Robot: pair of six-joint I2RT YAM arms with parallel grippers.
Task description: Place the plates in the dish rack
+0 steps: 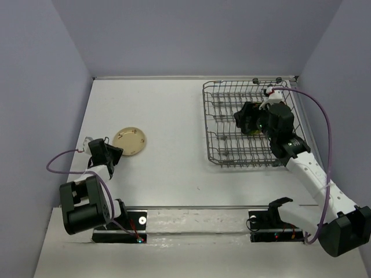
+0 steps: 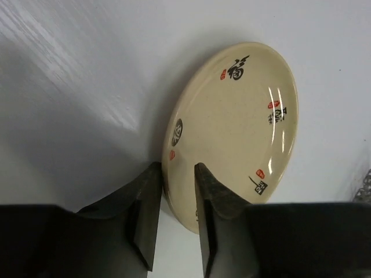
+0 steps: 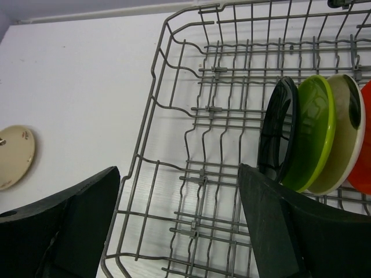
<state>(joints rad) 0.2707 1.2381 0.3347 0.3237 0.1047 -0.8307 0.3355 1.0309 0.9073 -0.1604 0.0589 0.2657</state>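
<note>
beige plate lies on the bench, left side, well apart from the dish rack. my left tool is closing on its rim, a finger on each face. right tool is spread wide, holding nothing, over the rack wires. black plate, lime green plate, cream plate and orange plate stand upright side by side in the rack.

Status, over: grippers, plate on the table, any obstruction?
Left gripper astride rim of beige plate, grip unconfirmed. Right gripper open, empty, above rack. Four plates racked. Nothing blocking.
</note>
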